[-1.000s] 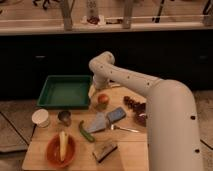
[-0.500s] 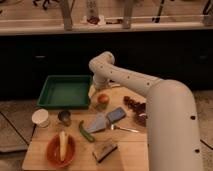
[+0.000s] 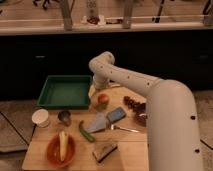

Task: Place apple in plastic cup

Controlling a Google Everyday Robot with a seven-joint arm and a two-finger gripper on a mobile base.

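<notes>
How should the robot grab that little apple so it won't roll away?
Best guess: pinch the apple across its widest middle, coming straight down from above. It is round and sits on the wooden table with the green tray close beside it, so the top is the open side. The pincer hangs just over it.

surface (image 3: 127,152): light wood | back left: green tray (image 3: 64,92) | left edge: plastic cup (image 3: 40,118), metal cup (image 3: 64,118) just beside it | centre: apple (image 3: 103,99), gripper (image 3: 98,94) right at it | right: grapes (image 3: 132,103) | middle: blue sponge (image 3: 116,114), green vegetable (image 3: 85,131) | front left: orange bowl (image 3: 52,154)
</notes>
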